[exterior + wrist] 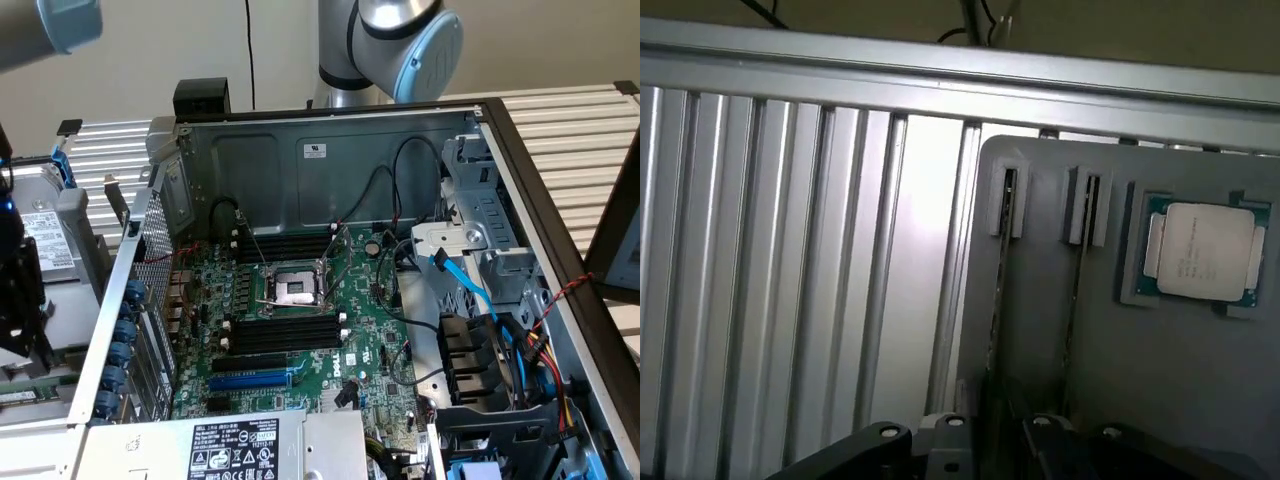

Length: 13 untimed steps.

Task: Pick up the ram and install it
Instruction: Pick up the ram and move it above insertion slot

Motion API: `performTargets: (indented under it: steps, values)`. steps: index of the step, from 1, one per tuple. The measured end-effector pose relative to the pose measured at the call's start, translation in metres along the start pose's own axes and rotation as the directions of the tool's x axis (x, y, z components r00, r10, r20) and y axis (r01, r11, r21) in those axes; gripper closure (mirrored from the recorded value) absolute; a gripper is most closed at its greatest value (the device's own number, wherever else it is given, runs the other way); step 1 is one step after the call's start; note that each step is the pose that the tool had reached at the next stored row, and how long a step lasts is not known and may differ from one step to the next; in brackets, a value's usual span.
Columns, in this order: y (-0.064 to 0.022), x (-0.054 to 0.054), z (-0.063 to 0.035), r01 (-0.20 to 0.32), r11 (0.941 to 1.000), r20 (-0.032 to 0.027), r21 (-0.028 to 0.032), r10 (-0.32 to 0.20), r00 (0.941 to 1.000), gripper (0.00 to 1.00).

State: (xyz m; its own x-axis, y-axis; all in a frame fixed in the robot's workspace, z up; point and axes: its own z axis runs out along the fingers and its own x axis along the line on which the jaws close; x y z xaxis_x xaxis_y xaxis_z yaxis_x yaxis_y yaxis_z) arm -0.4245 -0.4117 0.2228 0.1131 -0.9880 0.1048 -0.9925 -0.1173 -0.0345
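Two ram sticks stand on edge in the slots of a grey tray (pixel 1160 380). The nearer ram (pixel 993 310) runs into the gap between my gripper's (pixel 995 435) fingers; the second ram (pixel 1076 290) stands beside it. My fingers (pixel 950 432) stand apart on either side of the stick's edge, open and not touching it. In the exterior view my gripper (pixel 22 340) hangs at the far left, outside the computer case, over a thin green strip (pixel 25 396) that may be the ram. The black memory slots (pixel 285 330) lie in the open case on the motherboard (pixel 330 370).
A processor chip (pixel 1202 250) sits in the tray's corner pocket. The tray rests on ribbed aluminium rails (pixel 790 280). In the case are the processor socket (pixel 295 290), a blue expansion slot (pixel 250 380), cables (pixel 500 340) at the exterior view's right, and a power supply (pixel 230 450).
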Motion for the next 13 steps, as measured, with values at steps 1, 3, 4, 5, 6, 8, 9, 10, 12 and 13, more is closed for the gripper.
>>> performTargets:
  steps: [1,3,4,5,6,8,9,10,12,13]
  values:
    - [0.0000,-0.0001,0.0007,-0.006,1.0000,0.0043,-0.0001,0.006,1.0000,0.76]
    - [0.0001,-0.0003,0.0018,-0.017,0.9999,0.0071,-0.0008,0.017,0.9998,0.76]
    - [0.0001,-0.0003,0.0022,-0.022,0.9997,0.0069,-0.0015,0.022,0.9997,0.76]
    - [0.0002,-0.0003,0.0026,-0.027,0.9996,0.0068,-0.0020,0.027,0.9996,0.76]
    - [0.0002,-0.0001,0.0030,-0.034,0.9994,0.0065,-0.0027,0.034,0.9994,0.76]
    - [0.0002,-0.0002,0.0044,-0.049,0.9988,0.0061,-0.0040,0.049,0.9988,0.76]
    - [0.0003,-0.0002,0.0053,-0.057,0.9984,0.0057,-0.0049,0.057,0.9984,0.76]
    - [0.0004,-0.0003,0.0063,-0.064,0.9979,0.0053,-0.0058,0.064,0.9979,0.76]
    - [0.0006,-0.0005,0.0088,-0.076,0.9971,0.0049,-0.0069,0.076,0.9971,0.76]
    - [0.0008,-0.0006,0.0100,-0.082,0.9966,0.0046,-0.0075,0.082,0.9966,0.76]
